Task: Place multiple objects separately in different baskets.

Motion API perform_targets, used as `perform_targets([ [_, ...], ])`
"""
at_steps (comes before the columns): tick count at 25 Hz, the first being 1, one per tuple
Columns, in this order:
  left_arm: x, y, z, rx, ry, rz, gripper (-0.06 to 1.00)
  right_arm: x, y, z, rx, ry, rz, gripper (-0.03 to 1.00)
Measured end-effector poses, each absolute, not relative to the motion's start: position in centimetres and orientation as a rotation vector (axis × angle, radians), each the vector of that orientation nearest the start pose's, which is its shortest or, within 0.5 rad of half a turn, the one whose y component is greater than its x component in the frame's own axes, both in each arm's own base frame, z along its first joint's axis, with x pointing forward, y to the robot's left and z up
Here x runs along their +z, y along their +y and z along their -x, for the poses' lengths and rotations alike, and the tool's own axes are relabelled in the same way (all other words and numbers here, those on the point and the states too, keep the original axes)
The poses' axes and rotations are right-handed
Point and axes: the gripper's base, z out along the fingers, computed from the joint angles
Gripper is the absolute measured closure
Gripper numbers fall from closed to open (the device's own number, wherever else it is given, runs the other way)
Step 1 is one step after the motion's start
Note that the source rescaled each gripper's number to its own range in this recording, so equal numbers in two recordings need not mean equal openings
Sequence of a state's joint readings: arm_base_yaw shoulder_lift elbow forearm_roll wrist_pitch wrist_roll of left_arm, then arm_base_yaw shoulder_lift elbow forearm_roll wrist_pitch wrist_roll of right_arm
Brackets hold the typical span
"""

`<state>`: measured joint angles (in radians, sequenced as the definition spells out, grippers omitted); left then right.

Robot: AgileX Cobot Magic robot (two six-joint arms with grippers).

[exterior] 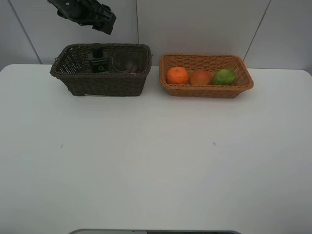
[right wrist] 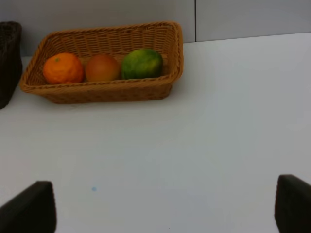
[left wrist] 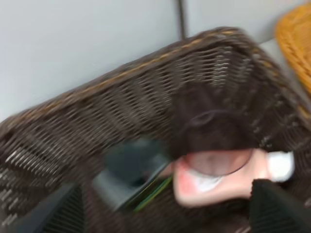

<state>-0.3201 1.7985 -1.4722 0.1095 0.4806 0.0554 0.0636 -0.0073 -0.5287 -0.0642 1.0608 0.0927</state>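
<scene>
The dark brown basket point(exterior: 100, 84) holds the dark green pump bottle point(exterior: 99, 62) and the translucent cup point(exterior: 127, 63). My left gripper point(exterior: 103, 23) hangs open above its back left. In the blurred left wrist view the pink white-capped bottle point(left wrist: 214, 182) lies inside this basket point(left wrist: 97, 111) beside the cup point(left wrist: 214, 131) and pump bottle point(left wrist: 131, 170), below my open left gripper point(left wrist: 165, 218), which holds nothing. The tan basket point(exterior: 207, 91) holds the orange point(exterior: 177, 75), peach-like fruit point(exterior: 200, 77) and green citrus point(exterior: 224, 76). My right gripper point(right wrist: 163, 213) stands open over bare table, short of that basket point(right wrist: 102, 92).
The white table point(exterior: 156, 161) stretches in front of both baskets. A grey panelled wall point(exterior: 204, 24) stands right behind them. The two baskets sit side by side with a narrow gap between them.
</scene>
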Motion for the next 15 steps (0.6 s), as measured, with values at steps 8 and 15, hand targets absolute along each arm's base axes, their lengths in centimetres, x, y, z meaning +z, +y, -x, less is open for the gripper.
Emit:
perform_targets([
  [8,32.0,-3.1,-33.4,0.027,2.293,-0.154,0.06,28.5,-0.6,0.9,0.024,2.007,-0.034,-0.03],
  [15,34.5,0.8,-24.4,0.082,2.272,0.021,0.02,28.5,-0.6,0.9,0.024,2.007,-0.034,-0.03],
])
